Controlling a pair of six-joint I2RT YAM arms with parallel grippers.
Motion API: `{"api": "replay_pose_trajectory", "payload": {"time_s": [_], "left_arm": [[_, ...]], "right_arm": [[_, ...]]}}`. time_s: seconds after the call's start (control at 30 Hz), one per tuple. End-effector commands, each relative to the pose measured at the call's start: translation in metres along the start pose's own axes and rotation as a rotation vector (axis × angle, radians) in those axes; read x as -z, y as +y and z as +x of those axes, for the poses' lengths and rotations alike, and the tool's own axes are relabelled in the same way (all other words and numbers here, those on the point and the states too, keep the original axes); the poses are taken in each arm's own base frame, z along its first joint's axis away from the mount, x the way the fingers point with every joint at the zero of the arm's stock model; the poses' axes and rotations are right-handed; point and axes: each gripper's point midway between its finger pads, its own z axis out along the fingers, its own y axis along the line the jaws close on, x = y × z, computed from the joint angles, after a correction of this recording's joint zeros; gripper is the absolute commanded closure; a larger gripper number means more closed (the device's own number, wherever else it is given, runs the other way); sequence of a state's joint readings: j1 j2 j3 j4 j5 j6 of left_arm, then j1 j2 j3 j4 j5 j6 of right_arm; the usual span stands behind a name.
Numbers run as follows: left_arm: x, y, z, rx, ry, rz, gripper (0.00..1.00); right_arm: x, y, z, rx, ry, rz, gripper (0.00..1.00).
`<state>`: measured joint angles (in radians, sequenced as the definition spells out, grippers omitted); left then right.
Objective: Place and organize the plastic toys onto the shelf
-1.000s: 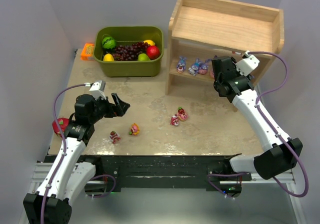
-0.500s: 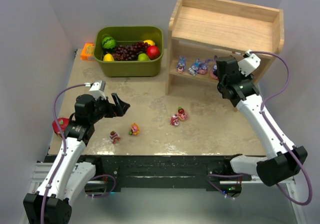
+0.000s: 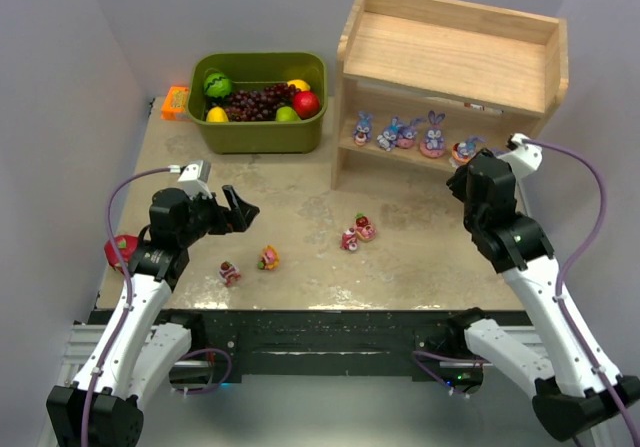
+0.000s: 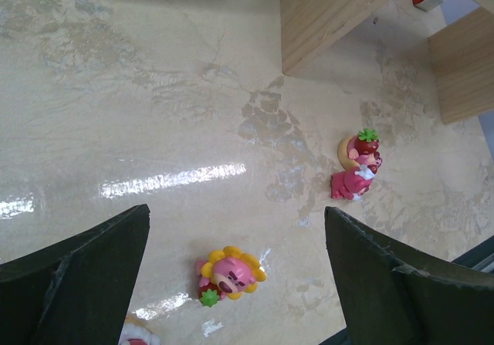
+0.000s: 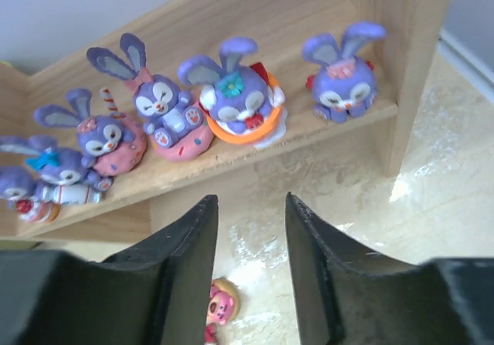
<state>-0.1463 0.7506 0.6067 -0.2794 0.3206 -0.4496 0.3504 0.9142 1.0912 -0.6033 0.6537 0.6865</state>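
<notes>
Hovering just in front of the wooden shelf (image 3: 450, 55), the right gripper (image 5: 248, 206) has its fingers apart with nothing between them. A row of blue-purple bunnies (image 5: 166, 109) stands on the lower tier (one sits inside an orange ring (image 5: 255, 133), a neighbour on a pink base). The top tier is bare wood. Four pink bears are on the table (image 3: 430, 252): a touching pair (image 3: 356, 233) near the shelf's foot, a flower-topped bear (image 4: 230, 272) and another small bear (image 3: 229, 273) nearer the left arm. The left gripper (image 4: 235, 214) hangs above the flower-topped bear, jaws spread wide and empty. An olive-green bin (image 3: 258, 132) of fake fruit sits at the far left.
</notes>
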Motion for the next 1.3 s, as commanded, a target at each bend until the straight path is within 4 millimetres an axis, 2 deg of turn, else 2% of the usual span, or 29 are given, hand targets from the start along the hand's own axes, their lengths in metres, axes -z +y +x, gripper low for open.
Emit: {"api": "replay_pose_trajectory", "payload": {"time_s": [0.0,0.07,0.1,0.3,0.43,0.7,0.93,1.27], "left_arm": [[0.0,-0.001,0.0,-0.019,-0.006,0.008,0.0],[0.0,-0.001,0.0,-0.019,-0.004,0.009,0.01],[0.0,-0.001,0.0,-0.02,-0.004,0.009,0.01],[0.0,-0.001,0.0,-0.022,-0.004,0.008,0.01],[0.0,-0.001,0.0,-0.02,-0.004,0.009,0.0],[0.0,-0.001,0.001,-0.019,0.0,0.009,0.0],[-0.001,0.0,0.001,-0.019,0.001,0.009,0.0],[-0.001,0.001,0.002,-0.017,0.005,0.002,0.0]], "right_arm": [[0.003,0.002,0.004,0.02,-0.028,-0.084,0.78],[-0.004,0.001,0.015,0.023,-0.022,-0.086,0.9],[-0.007,0.001,0.017,0.02,-0.024,-0.08,1.0],[-0.022,0.006,0.02,0.024,-0.049,-0.068,1.0],[-0.024,0.009,0.011,0.028,-0.072,-0.063,1.0],[-0.041,0.004,0.011,0.053,-0.084,-0.021,1.0],[-0.049,0.004,0.003,0.043,-0.112,-0.014,1.0],[-0.061,0.003,0.004,0.05,-0.112,-0.005,1.0]]}}
